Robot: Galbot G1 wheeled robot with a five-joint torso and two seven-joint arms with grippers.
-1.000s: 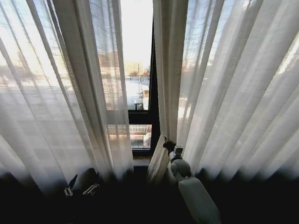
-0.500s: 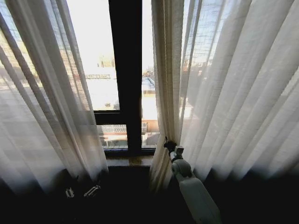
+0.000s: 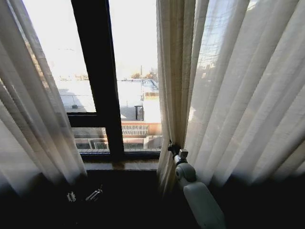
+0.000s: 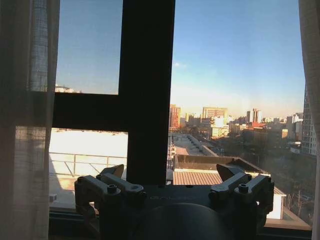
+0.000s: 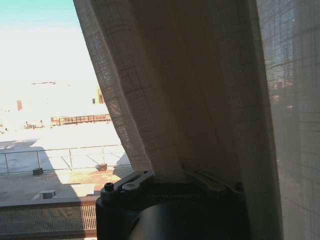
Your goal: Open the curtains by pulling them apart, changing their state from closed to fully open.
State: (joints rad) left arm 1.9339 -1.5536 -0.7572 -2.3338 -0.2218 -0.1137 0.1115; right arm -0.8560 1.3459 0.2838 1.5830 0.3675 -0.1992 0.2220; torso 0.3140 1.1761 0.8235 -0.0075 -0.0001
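Note:
The curtains hang apart as two sheer cream panels, with bare window between them. The left curtain (image 3: 33, 119) (image 4: 22, 130) covers the left side. The right curtain (image 3: 238, 95) (image 5: 200, 90) hangs bunched at its inner edge. My right gripper (image 3: 172, 149) (image 5: 169, 176) is shut on that inner edge low down, with fabric pinched between its fingers. My left gripper (image 3: 83, 195) (image 4: 172, 180) sits low in the shadow under the sill, open and holding nothing, pointing at the window.
A dark window frame post (image 3: 97, 71) (image 4: 147, 90) and a crossbar stand in the gap. A wooden sill (image 3: 121, 165) runs below the glass. Under the sill everything is in deep shadow. City rooftops show outside.
The whole head view has shifted right along the window. The gap between the two panels has grown much wider, with my right gripper still holding the right curtain's edge.

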